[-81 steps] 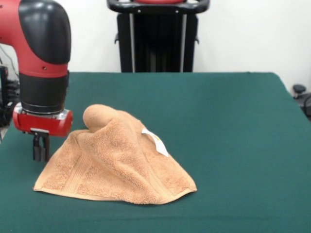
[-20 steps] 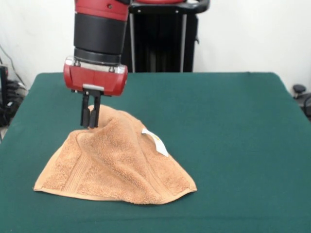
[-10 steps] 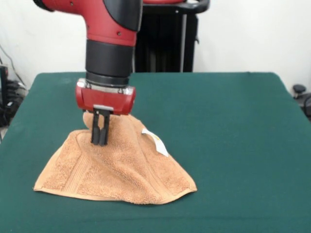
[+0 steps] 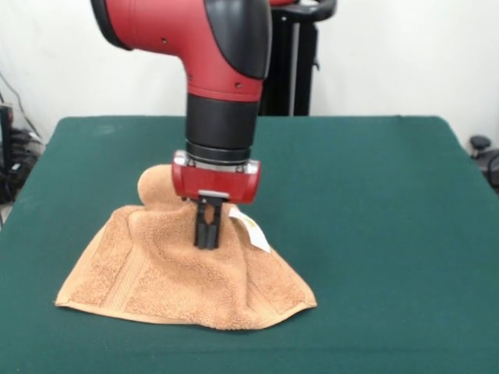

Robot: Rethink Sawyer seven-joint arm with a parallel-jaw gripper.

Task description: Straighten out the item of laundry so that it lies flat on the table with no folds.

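Front view, backdrop: white wall; black pedestal [image 4: 292,78] behind the far table edge.
Surface: large dark green felt table [image 4: 374,202].
Laundry: orange-tan terry towel [image 4: 183,269], bunched into a mound left of centre; white label [image 4: 251,228] on its right slope.
Obstruction: red and black arm [image 4: 222,86] hides the mound's top.
Gripper [image 4: 207,234]: fingers pressed together, tips at the towel's upper surface; whether cloth is pinched cannot be told.
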